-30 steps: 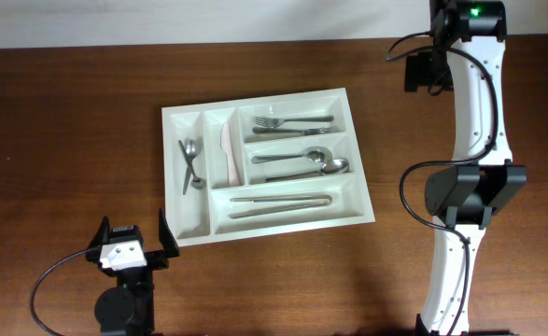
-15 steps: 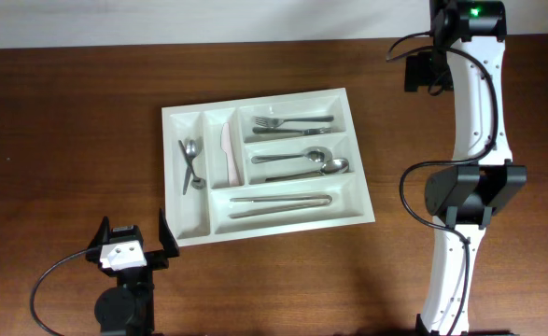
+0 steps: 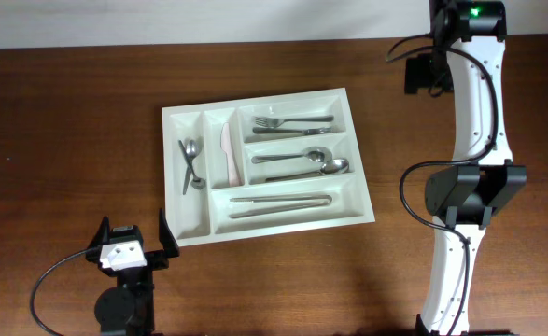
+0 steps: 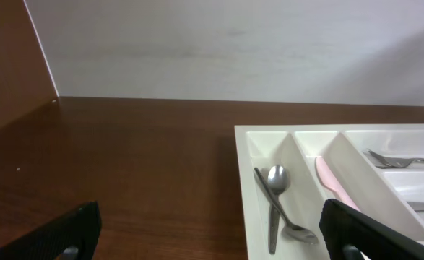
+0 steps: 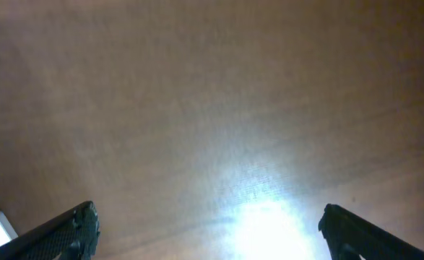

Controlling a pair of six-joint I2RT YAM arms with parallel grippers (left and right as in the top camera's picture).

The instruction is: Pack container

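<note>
One tray, two empty grippers

I see the large white rectangular plastic cutlery tray mid-table, holding metal cutlery. Left gripper, beside its near-left corner: fingers spread, empty. Right gripper, over brown wooden table: spread, empty.

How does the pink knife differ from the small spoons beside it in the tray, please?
The knife is pale pink; the spoons are shiny metal. The knife lies alone and straight; the two spoons cross each other. Both lie in narrow neighbouring slots of the tray.
</note>
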